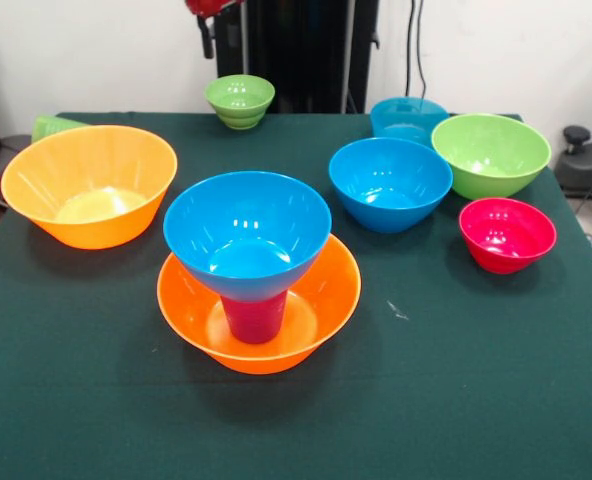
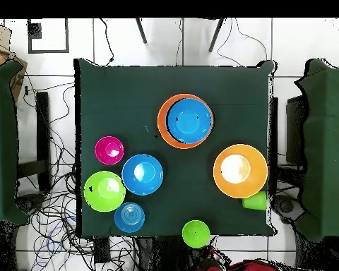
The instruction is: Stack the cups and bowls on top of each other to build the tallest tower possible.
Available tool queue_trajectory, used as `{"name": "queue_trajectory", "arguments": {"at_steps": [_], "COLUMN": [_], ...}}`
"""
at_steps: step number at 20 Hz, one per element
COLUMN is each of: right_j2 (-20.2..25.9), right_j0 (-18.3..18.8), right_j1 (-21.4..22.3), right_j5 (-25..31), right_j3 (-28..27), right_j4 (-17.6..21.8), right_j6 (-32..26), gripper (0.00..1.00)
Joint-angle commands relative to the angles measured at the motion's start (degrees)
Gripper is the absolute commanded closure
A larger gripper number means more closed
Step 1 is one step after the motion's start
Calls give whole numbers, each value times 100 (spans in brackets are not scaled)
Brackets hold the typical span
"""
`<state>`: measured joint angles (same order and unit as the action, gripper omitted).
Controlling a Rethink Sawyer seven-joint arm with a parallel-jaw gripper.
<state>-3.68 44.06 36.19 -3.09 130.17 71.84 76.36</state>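
Pincer drawn back at worktop's far edge, open/closed: can't tell; tower well toward near edge.

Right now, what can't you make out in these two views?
- Gripper: front view cuts it off at the top edge; open or shut unclear.
- Green cup: front view, mostly hidden behind the loose orange bowl; lying or upright unclear.
- Purple cup: front view, its top covered by the blue bowl; overhead view hides it fully.
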Motion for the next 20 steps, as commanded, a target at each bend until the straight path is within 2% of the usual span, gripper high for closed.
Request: {"name": "queue_trajectory", "arguments": {"at_steps": [1,4,10,14,16,20], "right_j2": [154,137,604,971,1424,2180], "right_j0": [-366,-391,-297,-72,191,608], "right_j1": [49,121,240,472,665,1003], "right_j5": [-599,-646,-400,-365,-223,199], "right_j3": [-649,-565,-363,-178,14,297], "right_j4": [462,441,272,256,214,102], "right_j6": [295,361,593,685,736,474], "gripper": [0,0,0,0,0,0]}}
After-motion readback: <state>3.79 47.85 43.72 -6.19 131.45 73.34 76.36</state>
